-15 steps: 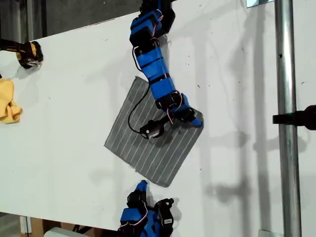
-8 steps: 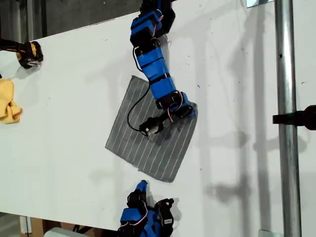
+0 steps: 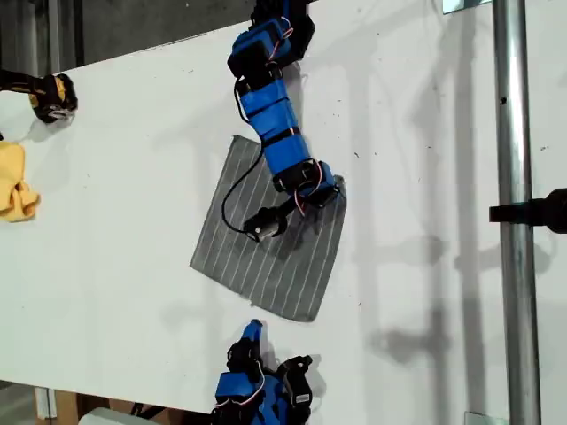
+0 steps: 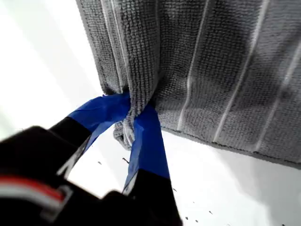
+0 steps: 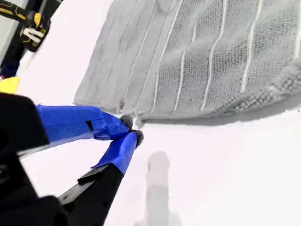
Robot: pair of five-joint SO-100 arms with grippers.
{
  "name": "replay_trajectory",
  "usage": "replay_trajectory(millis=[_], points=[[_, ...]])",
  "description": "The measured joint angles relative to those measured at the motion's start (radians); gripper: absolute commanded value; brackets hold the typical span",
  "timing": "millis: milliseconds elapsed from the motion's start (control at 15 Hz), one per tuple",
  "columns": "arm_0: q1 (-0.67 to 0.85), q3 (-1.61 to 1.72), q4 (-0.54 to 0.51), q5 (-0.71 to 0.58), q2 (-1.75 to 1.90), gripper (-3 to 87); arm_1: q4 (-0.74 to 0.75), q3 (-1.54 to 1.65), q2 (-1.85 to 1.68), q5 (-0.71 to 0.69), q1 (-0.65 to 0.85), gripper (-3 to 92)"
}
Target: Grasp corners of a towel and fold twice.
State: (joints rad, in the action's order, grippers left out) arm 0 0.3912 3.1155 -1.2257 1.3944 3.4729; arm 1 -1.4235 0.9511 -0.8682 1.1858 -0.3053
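The white desk [image 3: 115,221] filled most of the exterior view, with a metal pole [image 3: 514,221] standing down that view's right side. The towel [image 3: 266,257], grey with thin white stripes, lay spread on the desk near the middle of the exterior view, tilted like a diamond, with one corner pointing toward the lower edge of that view. The first arm [image 3: 275,133] reached in from the top of the exterior view and stretched over the towel's upper part.

My first gripper [image 4: 136,110] was at the towel's corner toward the exterior view's right [image 3: 335,190]. In the first wrist view its blue-taped jaws were clamped together on a bunched fold of the towel's edge, the cloth gathered into a pinched ridge between them and drooping just below the tips.

My second gripper [image 5: 131,129] sat near the bottom of the exterior view [image 3: 252,335], just beside the towel's lowest corner. In the second wrist view its jaws were closed tip to tip with nothing visibly between them, right at the towel's edge; I could not tell whether they touched it.

A yellow cloth [image 3: 16,186] lay crumpled at the exterior view's left edge, well apart from the towel, with a black-and-yellow tool [image 3: 49,96] above it.
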Motion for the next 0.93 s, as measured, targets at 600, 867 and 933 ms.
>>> replay_trajectory(millis=[600,867,933], points=[[-0.031,-0.492,0.025,-0.104,-0.472,-0.8,0.032,0.008,-0.032,-0.015,0.032,-0.2],[-0.095,-0.788,-0.058,-0.291,-0.75,-0.8,0.046,0.012,-0.032,-0.017,0.04,-0.2],[-0.121,-0.876,-0.086,-0.354,-0.844,-0.8,0.046,0.012,-0.032,-0.017,0.041,-0.2]])
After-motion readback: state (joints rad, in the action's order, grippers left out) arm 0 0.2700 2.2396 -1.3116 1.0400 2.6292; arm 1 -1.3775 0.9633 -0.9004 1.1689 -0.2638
